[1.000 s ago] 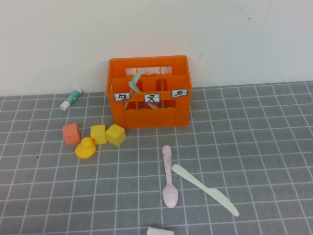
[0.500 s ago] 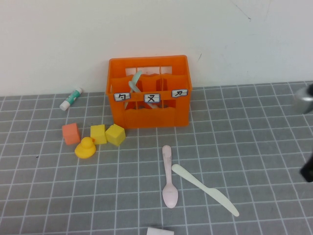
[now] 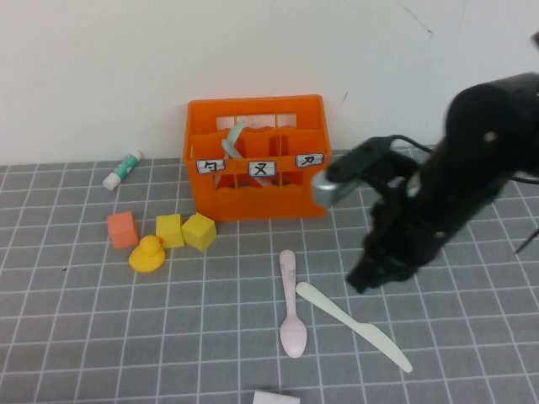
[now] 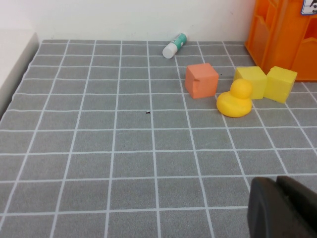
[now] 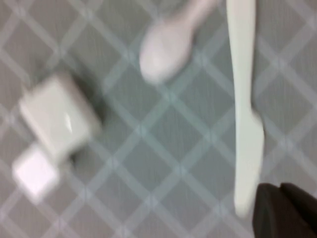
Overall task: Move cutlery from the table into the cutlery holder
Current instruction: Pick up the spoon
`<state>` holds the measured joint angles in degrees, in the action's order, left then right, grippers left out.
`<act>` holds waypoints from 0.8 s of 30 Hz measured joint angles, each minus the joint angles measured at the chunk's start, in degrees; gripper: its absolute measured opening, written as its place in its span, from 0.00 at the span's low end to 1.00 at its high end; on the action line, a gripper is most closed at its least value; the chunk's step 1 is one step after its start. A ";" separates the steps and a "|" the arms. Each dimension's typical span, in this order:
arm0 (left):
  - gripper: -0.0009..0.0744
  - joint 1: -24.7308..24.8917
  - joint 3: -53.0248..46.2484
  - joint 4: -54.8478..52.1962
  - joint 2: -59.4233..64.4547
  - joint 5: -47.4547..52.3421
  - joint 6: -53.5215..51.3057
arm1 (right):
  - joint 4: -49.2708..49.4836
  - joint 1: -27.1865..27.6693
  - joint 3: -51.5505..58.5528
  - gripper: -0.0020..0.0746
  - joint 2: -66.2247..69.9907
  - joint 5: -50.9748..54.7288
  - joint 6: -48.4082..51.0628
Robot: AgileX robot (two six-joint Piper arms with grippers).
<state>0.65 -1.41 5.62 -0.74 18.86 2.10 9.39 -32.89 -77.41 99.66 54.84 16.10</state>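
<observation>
The right claw (image 3: 364, 282) hangs well above the bench (image 3: 472, 337), its fingers drawn together with nothing between them; in the right wrist view only a dark corner of it shows (image 5: 287, 210). Its tip sits just up and to the right of the cream-white knife (image 3: 352, 324), near that piece's rounded end, but does not touch it. The knife lies slanted on the bench, and the pale pink spoon (image 3: 291, 305) lies just to its left, bowl toward the robot; the two nearly meet where the knife's upper end comes close to the spoon's handle. The right arm (image 3: 455, 194) reaches in from the right, its grey joint in front of the holder's right corner.

The left claw (image 4: 282, 208) is closed and empty too, seen only as a dark shape in the left wrist view, over the left part of the bench, well apart from the cutlery.

The cutlery holder (image 3: 257, 198) stands at the back by the wall. Its three white labels (image 3: 262, 167) carry black marks that cannot be read as words. A mint-green spoon (image 3: 231, 139) leans tilted in a left compartment.

Left of the holder sit two yellow cubes (image 3: 187, 231), a yellow duck (image 3: 148, 254) and a small orange cube (image 3: 123, 229). A white-and-green tube (image 3: 123, 169) lies by the wall. A white block (image 3: 275, 396) shows at the near edge.
</observation>
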 joint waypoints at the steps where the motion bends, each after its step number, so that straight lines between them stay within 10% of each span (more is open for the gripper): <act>1: 0.01 0.00 0.00 0.00 0.00 0.00 0.00 | 0.00 -0.75 -0.38 0.02 0.96 -2.15 -0.50; 17: 0.01 0.00 0.00 0.00 0.00 0.04 0.00 | 2.74 -4.57 -16.74 0.03 18.94 -1.08 -9.44; 24: 0.01 0.00 0.00 0.00 0.00 0.04 0.00 | -6.20 -8.51 -27.07 0.31 27.37 1.64 -24.92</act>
<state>0.65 -1.41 5.62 -0.74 18.90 2.10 3.19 -41.39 -104.49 127.03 56.48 -8.82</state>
